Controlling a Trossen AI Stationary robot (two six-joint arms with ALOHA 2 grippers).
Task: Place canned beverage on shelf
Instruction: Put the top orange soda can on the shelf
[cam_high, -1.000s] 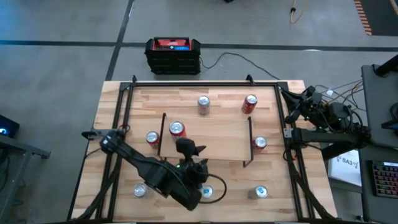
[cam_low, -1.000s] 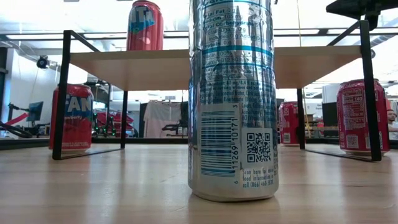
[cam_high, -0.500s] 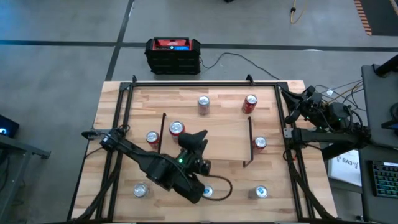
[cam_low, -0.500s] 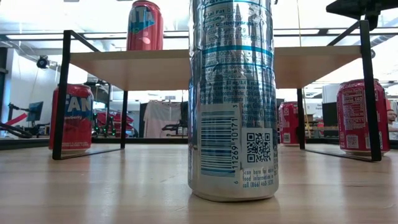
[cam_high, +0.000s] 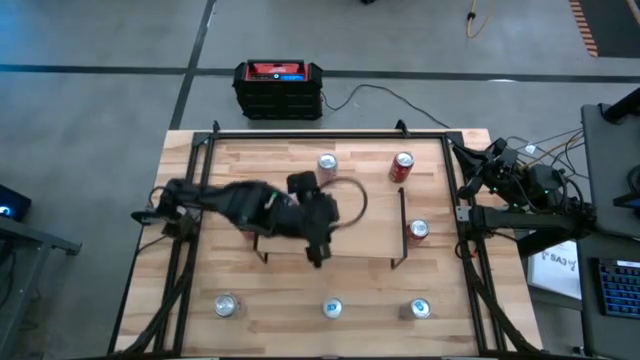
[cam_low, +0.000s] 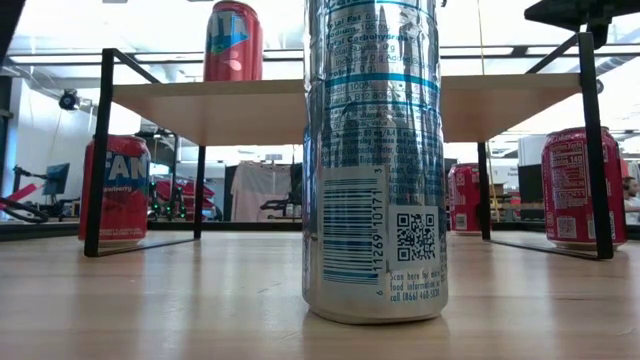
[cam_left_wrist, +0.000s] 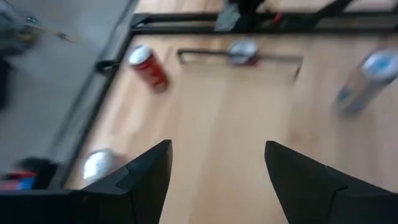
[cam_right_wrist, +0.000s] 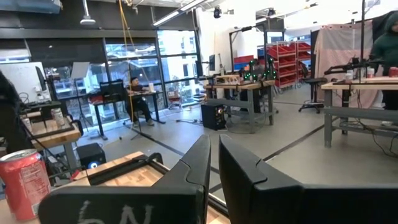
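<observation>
Your left gripper (cam_high: 318, 258) hangs released and empty over the shelf (cam_high: 365, 225), near its front edge. One red can (cam_low: 231, 40) already stands at the shelf's left end. Judging by this, you're between cans: next, reach for a can on the table (cam_high: 440, 285). The right gripper (cam_right_wrist: 213, 163) waits clenched at the table's right edge.

The dark left arm reaches in from the table's left edge toward the middle, its left gripper (cam_high: 317, 255) with fingers (cam_left_wrist: 146, 174) spread apart and nothing between them. The dark right arm waits folded at the right edge, its right gripper (cam_right_wrist: 212, 163) closed.
</observation>
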